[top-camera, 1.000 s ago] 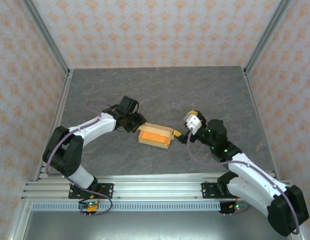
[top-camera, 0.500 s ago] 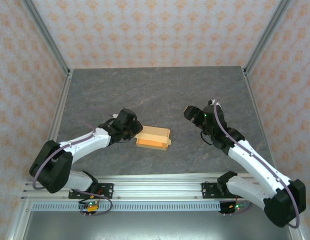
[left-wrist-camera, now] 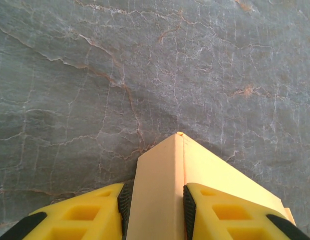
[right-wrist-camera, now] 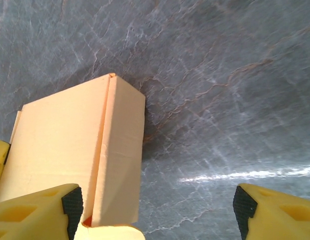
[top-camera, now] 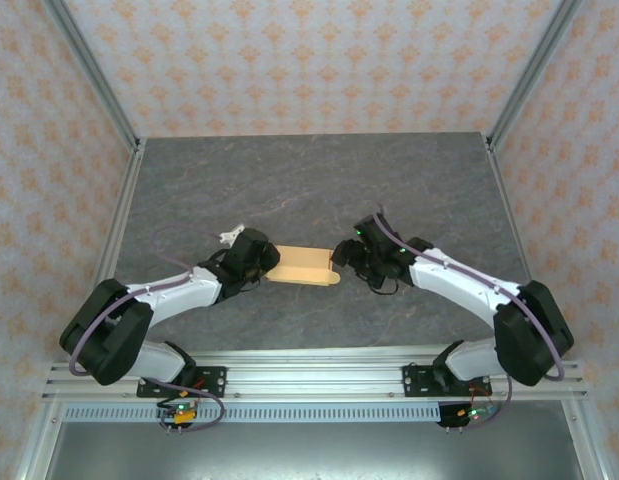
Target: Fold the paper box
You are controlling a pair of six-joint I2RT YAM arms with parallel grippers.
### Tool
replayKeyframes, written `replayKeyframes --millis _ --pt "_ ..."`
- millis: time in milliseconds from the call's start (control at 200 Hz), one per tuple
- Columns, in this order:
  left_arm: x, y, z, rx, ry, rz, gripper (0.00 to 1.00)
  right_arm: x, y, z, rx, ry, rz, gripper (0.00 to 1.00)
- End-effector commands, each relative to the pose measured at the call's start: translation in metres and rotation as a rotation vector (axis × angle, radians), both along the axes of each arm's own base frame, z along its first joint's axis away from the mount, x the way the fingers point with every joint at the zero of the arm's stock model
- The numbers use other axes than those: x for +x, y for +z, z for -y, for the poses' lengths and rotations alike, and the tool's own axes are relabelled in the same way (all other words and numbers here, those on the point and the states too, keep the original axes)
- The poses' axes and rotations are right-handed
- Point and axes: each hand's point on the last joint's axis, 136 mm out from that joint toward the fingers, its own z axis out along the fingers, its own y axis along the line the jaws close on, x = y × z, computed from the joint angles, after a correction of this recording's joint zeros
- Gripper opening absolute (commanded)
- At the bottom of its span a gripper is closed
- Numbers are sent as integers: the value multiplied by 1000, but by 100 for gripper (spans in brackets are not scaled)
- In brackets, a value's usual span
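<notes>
The paper box [top-camera: 302, 267] is a light tan, shallow closed box lying on the grey table between the two arms. My left gripper [top-camera: 268, 266] is at its left end. In the left wrist view the yellow fingers [left-wrist-camera: 109, 212] are shut on a narrow wall of the box [left-wrist-camera: 160, 175], pads pressing both faces. My right gripper [top-camera: 343, 256] is at the box's right end, jaws wide open. In the right wrist view the box [right-wrist-camera: 69, 135] lies just inside the left pad, and bare table separates it from the right finger [right-wrist-camera: 275, 210].
The dark marbled table [top-camera: 319, 180] is fenced by aluminium posts [top-camera: 94, 75] and patterned walls. The mounting rail [top-camera: 309, 385] runs along the near edge.
The right arm has swung in from the right to the box's right end, and its jaws have narrowed slightly. The box's orange inside is now covered by a tan face. The left gripper keeps its hold.
</notes>
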Motion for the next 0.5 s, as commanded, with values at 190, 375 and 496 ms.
replayKeyframes --millis 190,375,496 --pt "-16 -15 -21 144 -48 59 37 12 1 -19 6 1 -18 78" --pt "-15 -21 -30 227 -56 89 38 8 -20 -26 -18 14 -67 77" --pt "-16 -29 -26 228 -74 63 39 8 -34 -30 -63 34 -83 74"
